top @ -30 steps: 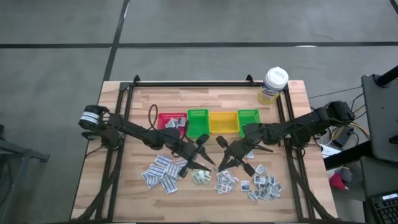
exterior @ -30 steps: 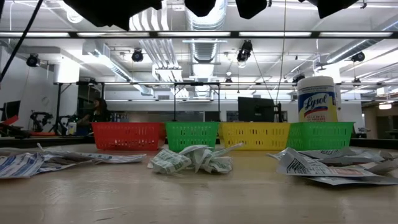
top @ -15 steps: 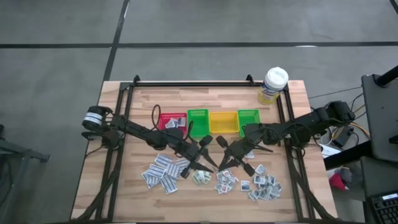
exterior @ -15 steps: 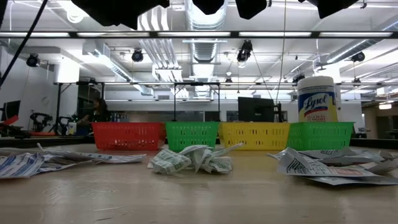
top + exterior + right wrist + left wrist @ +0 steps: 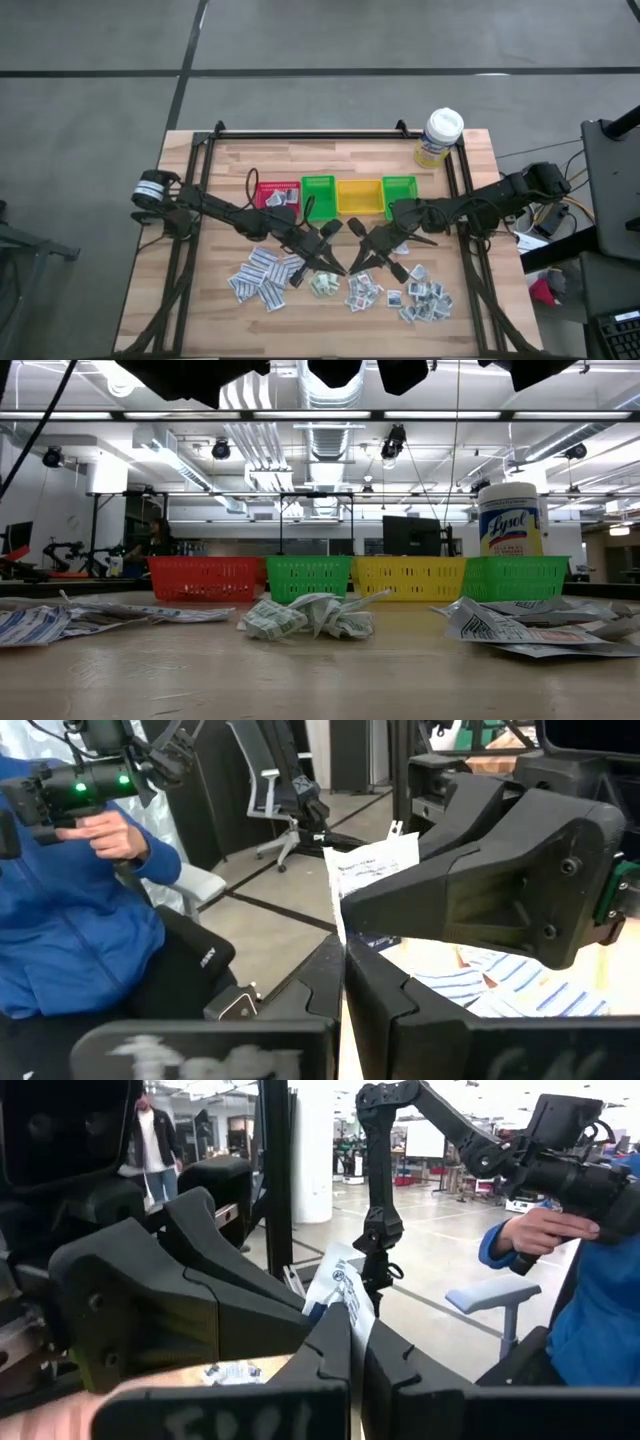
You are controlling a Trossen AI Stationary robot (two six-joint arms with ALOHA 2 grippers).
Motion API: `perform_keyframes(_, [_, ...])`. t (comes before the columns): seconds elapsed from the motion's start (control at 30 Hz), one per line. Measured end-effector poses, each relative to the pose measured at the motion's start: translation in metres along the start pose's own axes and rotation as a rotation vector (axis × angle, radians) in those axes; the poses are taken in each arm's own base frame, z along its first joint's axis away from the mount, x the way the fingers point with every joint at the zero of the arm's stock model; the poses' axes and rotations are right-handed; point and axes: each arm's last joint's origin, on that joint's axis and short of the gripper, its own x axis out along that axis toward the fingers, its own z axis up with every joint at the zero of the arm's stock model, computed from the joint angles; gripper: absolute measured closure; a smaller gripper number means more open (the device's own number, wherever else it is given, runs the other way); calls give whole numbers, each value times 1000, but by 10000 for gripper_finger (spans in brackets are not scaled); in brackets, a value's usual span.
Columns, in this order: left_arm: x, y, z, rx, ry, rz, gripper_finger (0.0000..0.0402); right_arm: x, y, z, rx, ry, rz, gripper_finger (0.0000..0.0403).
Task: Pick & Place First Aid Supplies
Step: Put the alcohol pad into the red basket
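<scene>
Two end effectors meet above mid-table: our left end effector (image 5: 333, 231) pinches a white packet (image 5: 338, 1286), our right end effector (image 5: 352, 228) the same packet (image 5: 372, 870). Remaining first aid supplies (image 5: 340, 284) lie scattered toward the near edge; bins (image 5: 335, 195) stand behind.

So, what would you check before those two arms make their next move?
1. Left hand pinching a small white paper packet: ok.
2. Right hand pinching the same white printed packet: ok.
3. Gap between the two hands, close together mid-table: cannot tell.
4. Red, green and yellow plastic bins upright in their row: ok.
5. Loose packet piles lying on the wooden table, below the raised hands: ok.
</scene>
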Motion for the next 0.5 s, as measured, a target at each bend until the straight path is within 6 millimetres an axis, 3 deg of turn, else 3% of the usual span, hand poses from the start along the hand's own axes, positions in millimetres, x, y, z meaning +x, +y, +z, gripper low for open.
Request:
perform_keyframes(0.27, [-7,-2,6,-18,63,37,401,0,0,-3,30,28,-7,394])
perform_keyframes(0.5, [-18,-3,10,-50,179,185,401,0,0,-6,57,64,3,394])
